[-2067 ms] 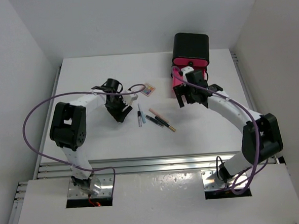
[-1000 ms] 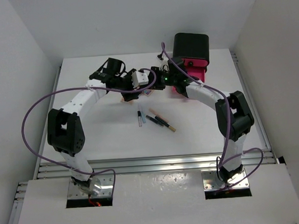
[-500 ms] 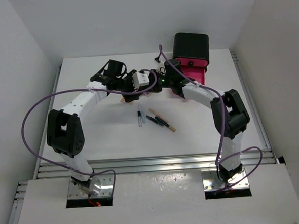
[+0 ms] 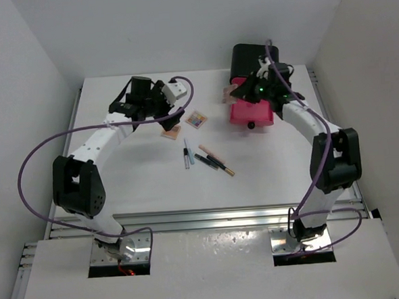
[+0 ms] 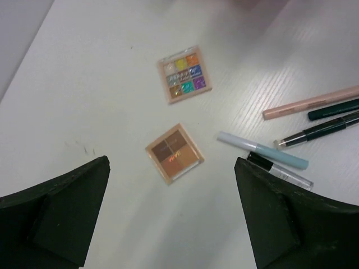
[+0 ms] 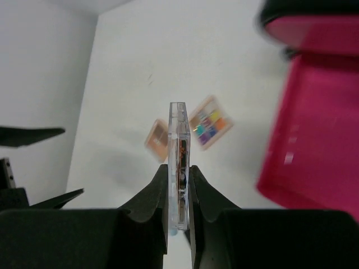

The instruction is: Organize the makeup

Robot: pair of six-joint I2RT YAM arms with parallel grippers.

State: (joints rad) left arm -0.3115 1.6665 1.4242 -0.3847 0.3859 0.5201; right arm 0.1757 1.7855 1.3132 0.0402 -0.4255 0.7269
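Black left gripper [image 5: 171, 168] hangs wide open over the brown palette [image 5: 174, 153], maybe to grab it next. The rainbow palette [image 5: 184, 74] lies flat just past it. To the right, the thin sticks [image 5: 291, 134] lie flat, most slanting from far-left to near-right. The right gripper [image 6: 178, 178] pinches a third palette [image 6: 178, 129], held in the air beside the open pink drawer [image 6: 314, 129], likely so it can slip in.

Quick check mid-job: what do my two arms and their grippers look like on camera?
The left arm and right arm have white links with black joint housings, each trailing a looping purple cable. The gripper fingers are matte black and wedge-shaped. A green light glows at the right wrist.
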